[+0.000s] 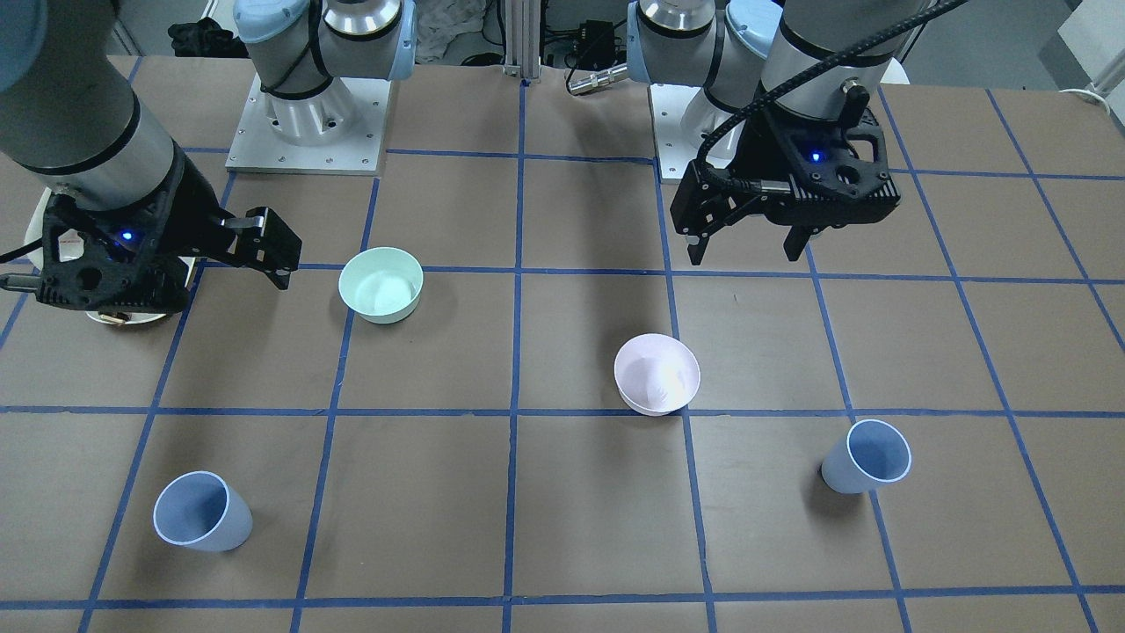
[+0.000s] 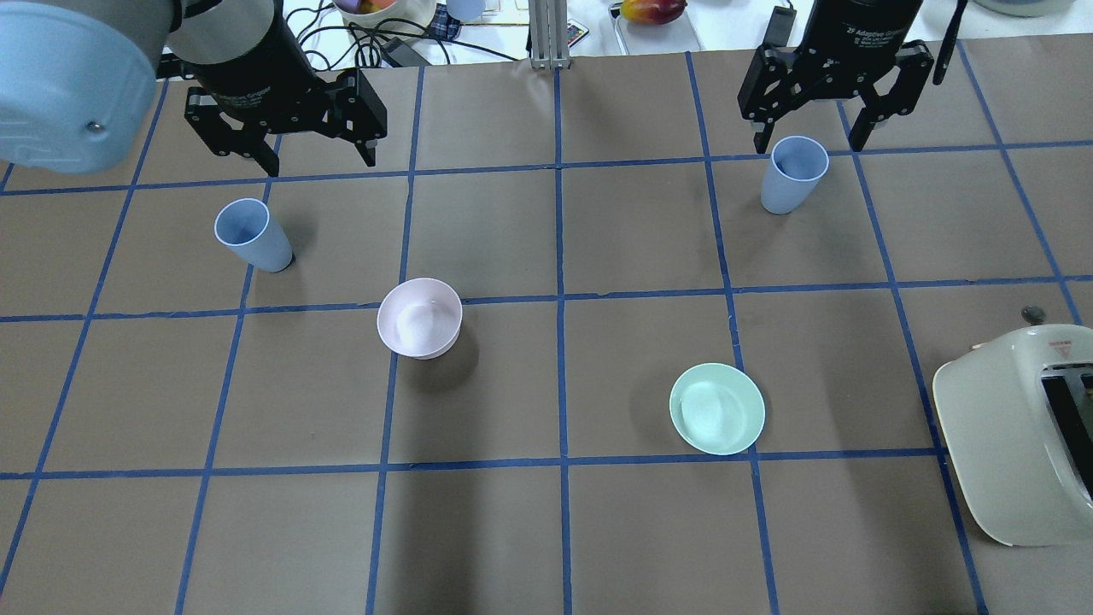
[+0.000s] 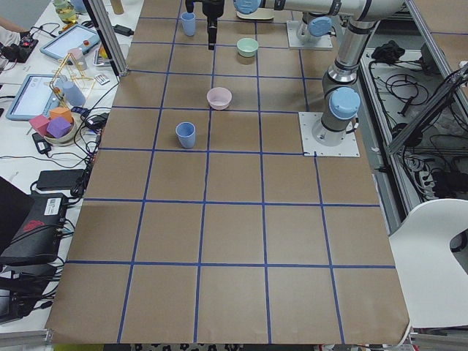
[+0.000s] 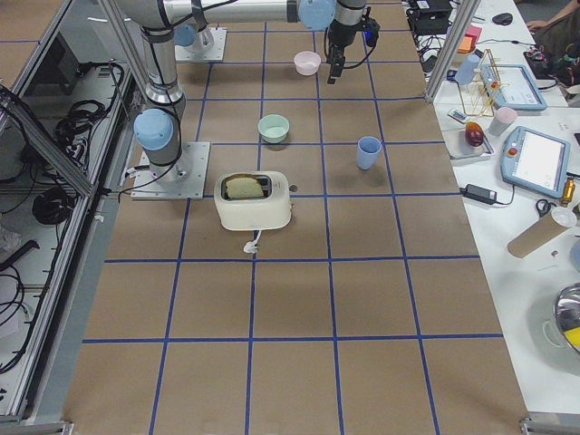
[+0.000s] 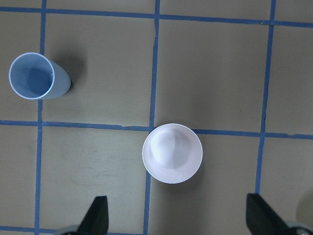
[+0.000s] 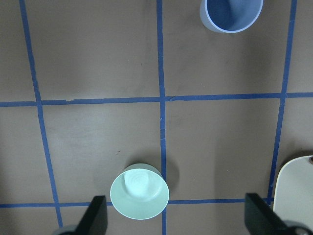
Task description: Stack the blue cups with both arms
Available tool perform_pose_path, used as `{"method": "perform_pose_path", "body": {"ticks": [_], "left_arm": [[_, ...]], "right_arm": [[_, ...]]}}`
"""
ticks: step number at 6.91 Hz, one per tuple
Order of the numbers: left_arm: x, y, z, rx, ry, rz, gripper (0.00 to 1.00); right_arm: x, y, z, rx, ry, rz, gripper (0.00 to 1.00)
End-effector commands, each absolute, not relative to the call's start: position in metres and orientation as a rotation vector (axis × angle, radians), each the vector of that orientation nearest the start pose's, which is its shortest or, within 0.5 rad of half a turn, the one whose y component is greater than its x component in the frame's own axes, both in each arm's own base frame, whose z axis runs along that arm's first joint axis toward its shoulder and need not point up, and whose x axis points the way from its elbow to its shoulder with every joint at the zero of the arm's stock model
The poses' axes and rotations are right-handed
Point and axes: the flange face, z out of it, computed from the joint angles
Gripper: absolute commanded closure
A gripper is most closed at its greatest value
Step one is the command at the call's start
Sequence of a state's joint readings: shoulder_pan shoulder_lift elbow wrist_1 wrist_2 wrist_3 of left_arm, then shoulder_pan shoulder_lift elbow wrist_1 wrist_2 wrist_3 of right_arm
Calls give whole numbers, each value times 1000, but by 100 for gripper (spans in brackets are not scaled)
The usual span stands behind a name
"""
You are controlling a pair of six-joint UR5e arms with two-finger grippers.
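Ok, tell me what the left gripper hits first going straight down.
Probably the pink bowl: the left gripper frames it in its wrist view, in line between its jaws.

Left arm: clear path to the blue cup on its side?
Probably yes: the left pincer hangs open nearby, the blue cup stands upright with nothing touching it, and the pink bowl sits well aside.

A brown paper-covered tabletop (image 2: 649,547) carries a grid of blue tape lines (image 2: 559,239). A pale pink round plastic bowl (image 2: 419,317) sits upright across one line. A mint green round bowl (image 2: 717,420) stands well apart from it, beside a crossing. A cream toaster (image 4: 254,201) holds a bread slice (image 4: 241,187).
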State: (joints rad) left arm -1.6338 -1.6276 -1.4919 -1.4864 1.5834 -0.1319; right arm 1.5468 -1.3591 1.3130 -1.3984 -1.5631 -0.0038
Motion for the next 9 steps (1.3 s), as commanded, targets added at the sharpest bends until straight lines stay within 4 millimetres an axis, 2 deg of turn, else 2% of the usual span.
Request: {"method": "perform_pose_path", "body": {"ticks": [1, 2, 3, 4, 5, 6, 7, 8, 9], "left_arm": [[-165, -517, 507, -109, 3132, -167, 0], [-162, -523, 507, -116, 3131, -179, 0], [-147, -544, 472, -151, 3131, -81, 0], [-104, -586, 433, -271, 3129, -27, 0], [-77, -601, 401, -273, 3119, 43, 0], [-53, -614, 358, -199, 3104, 150, 0], [-35, -624, 337, -134, 3034, 130, 0], [-4, -627, 303, -60, 2972, 212, 0], [9, -636, 286, -76, 2968, 154, 0]], "right_arm": [[121, -571, 484, 29, 3126, 192, 0], [121, -571, 484, 37, 3126, 194, 0], [121, -571, 484, 34, 3126, 194, 0], [121, -572, 483, 39, 3130, 190, 0], [120, -572, 482, 41, 3131, 190, 0], [120, -575, 482, 51, 3133, 183, 0], [117, -576, 482, 60, 3133, 183, 0], [114, -578, 483, 53, 3129, 168, 0], [106, -588, 487, 48, 3130, 72, 0]]}}
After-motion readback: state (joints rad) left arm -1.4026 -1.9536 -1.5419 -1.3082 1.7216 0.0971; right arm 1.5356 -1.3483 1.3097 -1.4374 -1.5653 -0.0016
